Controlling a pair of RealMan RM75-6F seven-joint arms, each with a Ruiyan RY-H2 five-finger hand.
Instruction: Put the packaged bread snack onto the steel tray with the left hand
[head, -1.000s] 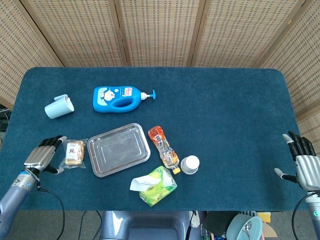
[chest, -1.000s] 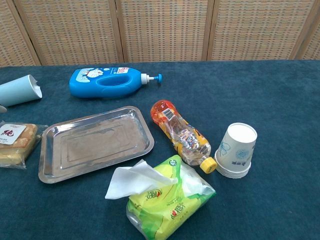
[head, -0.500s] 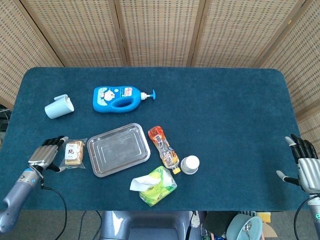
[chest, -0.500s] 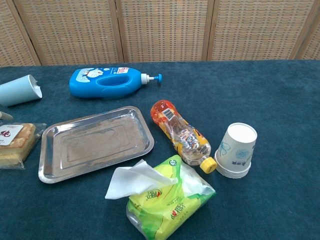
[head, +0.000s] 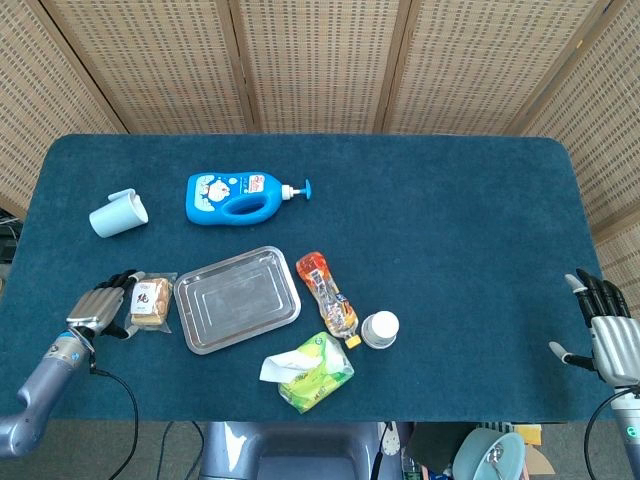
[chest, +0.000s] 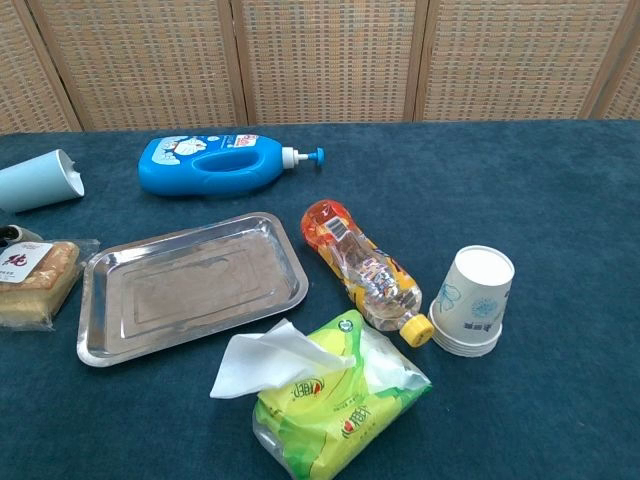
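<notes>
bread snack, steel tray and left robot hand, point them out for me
bread snack (head: 150, 302), head view, on the label of the packet.
steel tray (head: 238, 298), head view, on its bare flat floor.
left robot hand (head: 98, 309), head view, on the back of the hand.

Legible text is showing in one spot only: bread snack (chest: 30, 280) wrapper is carrying a white label with one red Chinese character, 纯. Blue pump bottle (chest: 215, 166), orange drink bottle (chest: 365, 268), green tissue pack (chest: 340, 405) labels aren't resolving.

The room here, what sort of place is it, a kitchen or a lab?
Probably a test lab, not a kitchen: woven screens wall off a blue-carpeted table, and a robot hand sits beside assorted groceries.
</notes>
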